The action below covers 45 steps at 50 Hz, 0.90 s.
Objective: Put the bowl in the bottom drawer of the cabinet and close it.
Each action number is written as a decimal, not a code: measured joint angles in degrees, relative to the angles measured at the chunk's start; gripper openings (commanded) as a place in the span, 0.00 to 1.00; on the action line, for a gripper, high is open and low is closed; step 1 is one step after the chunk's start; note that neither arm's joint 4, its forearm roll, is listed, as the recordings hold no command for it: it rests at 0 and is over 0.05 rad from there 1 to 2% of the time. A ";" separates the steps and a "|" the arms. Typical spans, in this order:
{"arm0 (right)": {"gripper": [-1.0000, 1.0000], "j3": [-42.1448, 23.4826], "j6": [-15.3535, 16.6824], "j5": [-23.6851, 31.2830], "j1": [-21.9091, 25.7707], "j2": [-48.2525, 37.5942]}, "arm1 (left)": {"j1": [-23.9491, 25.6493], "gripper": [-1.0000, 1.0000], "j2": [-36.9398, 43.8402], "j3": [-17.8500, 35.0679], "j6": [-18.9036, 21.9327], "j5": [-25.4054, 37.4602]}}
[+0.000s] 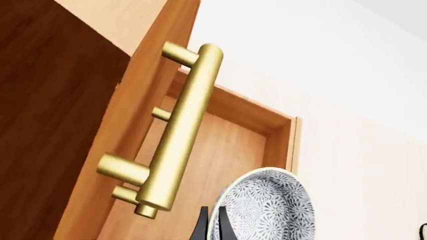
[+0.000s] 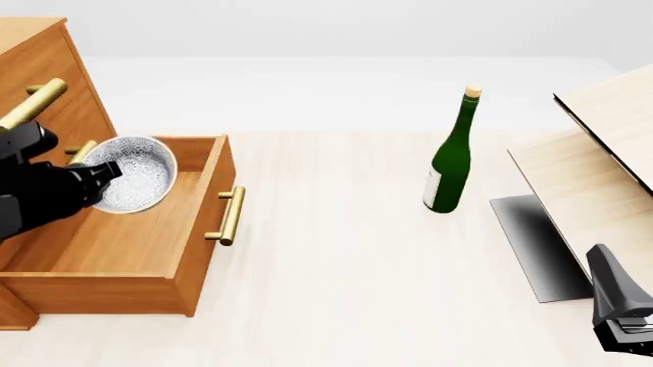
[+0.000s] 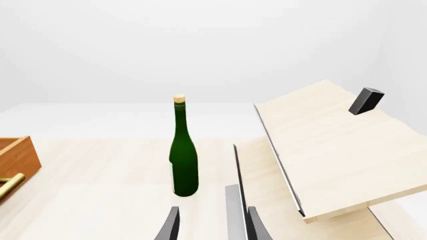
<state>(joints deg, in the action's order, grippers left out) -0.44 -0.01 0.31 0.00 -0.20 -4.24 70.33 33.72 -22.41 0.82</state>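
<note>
Speckled bowl (image 2: 131,174) sits pinched by its rim in left hand (image 2: 102,174), tilted over the open bottom drawer (image 2: 122,245) for dropping in. Right hand (image 3: 210,222), narrow and empty, parks far off near green bottle (image 2: 450,157).

In the front view, the cabinet (image 2: 46,84) is cut off by the left edge, so its upper drawers barely show. The left gripper (image 2: 97,177) covers one side of the bowl (image 2: 138,180), hiding its fingertips and grip. The right gripper (image 2: 622,310) is cropped at the lower right corner. In the left wrist view, the bowl's lower part runs off frame.
</note>
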 measured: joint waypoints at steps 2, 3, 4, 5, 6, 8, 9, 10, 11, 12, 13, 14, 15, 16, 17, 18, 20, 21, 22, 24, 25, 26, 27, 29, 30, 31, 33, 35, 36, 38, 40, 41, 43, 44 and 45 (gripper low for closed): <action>1.00 0.00 0.00 0.00 0.00 0.00 | -0.13 0.00 0.09 -0.11 0.03 -0.10; 1.00 0.00 0.00 0.00 0.00 0.00 | -0.21 0.00 0.13 -0.16 0.06 -0.16; 1.00 0.00 0.00 0.00 0.00 0.00 | -0.29 0.00 0.17 -0.22 0.08 -0.22; 1.00 0.00 0.00 0.00 0.00 0.00 | -0.37 0.00 0.22 -0.28 0.09 -0.29; 1.00 0.00 0.00 0.00 0.00 0.00 | -0.45 0.00 0.28 -0.36 0.10 -0.38; 1.00 0.00 0.00 0.00 0.00 0.00 | -0.60 0.00 0.44 -0.55 0.07 -0.62; 1.00 0.00 0.00 0.00 0.00 0.00 | -0.66 0.00 0.53 -0.68 0.03 -0.77; 1.00 0.00 0.00 0.00 0.00 0.00 | -0.72 0.00 0.64 -0.81 0.01 -0.93; 1.00 0.00 0.00 0.00 0.00 0.00 | -0.78 0.00 0.76 -0.94 -0.04 -1.10; 1.00 0.00 0.00 0.00 0.00 0.00 | -0.84 0.00 0.89 -1.08 -0.09 -1.28; 1.00 0.00 0.00 0.00 0.00 0.00 | -0.90 0.00 1.05 -1.23 -0.12 -1.49; 1.00 0.00 0.00 0.00 0.00 0.00 | -0.95 0.00 1.24 -1.41 -0.18 -1.73; 1.00 0.00 0.00 0.00 0.00 0.00 | -1.00 0.00 1.43 -1.58 -0.22 -1.96; 1.00 0.00 0.00 0.00 0.00 0.00 | -1.04 0.00 1.63 -1.75 -0.27 -2.20; 1.00 0.00 0.00 0.00 0.00 0.00 | -1.10 0.00 1.84 -1.91 -0.30 -2.43; 1.00 0.00 0.00 0.00 0.00 0.00 | -1.13 0.00 2.05 -2.08 -0.41 -2.69; 1.00 0.00 0.00 0.00 0.00 0.00 | -1.21 0.00 2.47 -2.39 -0.49 -3.15; 1.00 0.00 0.00 0.00 0.00 0.00 | -1.24 0.00 2.67 -2.53 -0.53 -3.37; 1.00 0.00 0.00 0.00 0.00 0.00 | -1.29 0.00 2.89 -2.66 -0.56 -3.60; 1.00 0.00 0.00 0.00 0.00 0.00 | -1.39 0.00 3.36 -2.91 -0.59 -4.08; 1.00 0.00 0.00 0.00 0.00 0.00 | -1.43 0.00 3.62 -3.04 -0.62 -4.33; 1.00 0.00 0.00 0.00 0.00 0.00 | -1.47 0.00 3.87 -3.16 -0.64 -4.57; 1.00 0.00 0.00 0.00 0.00 0.00 | -1.50 0.00 4.11 -3.27 -0.66 -4.80; 1.00 0.00 0.00 0.00 0.00 0.00 | -1.57 0.00 4.56 -3.45 -0.69 -5.22; 1.00 0.00 0.00 0.00 0.00 0.00 | -1.63 0.00 4.77 -3.52 -0.70 -5.41; 1.00 0.00 0.00 0.00 0.00 0.00 | -1.69 0.00 4.95 -3.59 -0.69 -5.57; 1.00 0.00 0.00 0.00 0.00 0.00 | -1.85 0.00 5.29 -3.70 -0.66 -5.87; 1.00 0.00 0.00 0.00 0.00 0.00 | -2.03 0.00 5.60 -3.80 -0.61 -6.17; 1.00 0.00 0.00 0.00 0.00 0.00 | -2.12 0.00 5.77 -3.87 -0.59 -6.33; 1.00 0.00 0.00 0.00 0.00 0.00 | -2.27 0.00 6.10 -3.99 -0.55 -6.65; 1.00 0.00 0.00 0.00 0.00 0.00 | -2.40 0.00 6.47 -4.10 -0.53 -6.98; 1.00 0.00 0.00 0.00 0.00 0.00 | -2.45 0.00 6.64 -4.14 -0.52 -7.13; 1.00 0.00 0.00 0.00 0.00 0.00 | -2.58 0.00 7.05 -4.24 -0.49 -7.49; 1.00 0.00 0.00 0.00 0.00 0.00 | -2.64 0.00 7.25 -4.28 -0.46 -7.66; 1.00 0.00 0.00 0.00 0.00 0.00 | -2.70 0.00 7.44 -4.33 -0.44 -7.81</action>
<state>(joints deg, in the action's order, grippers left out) -0.44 -0.01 0.31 0.00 -0.20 -6.95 77.77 29.39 -22.85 -6.99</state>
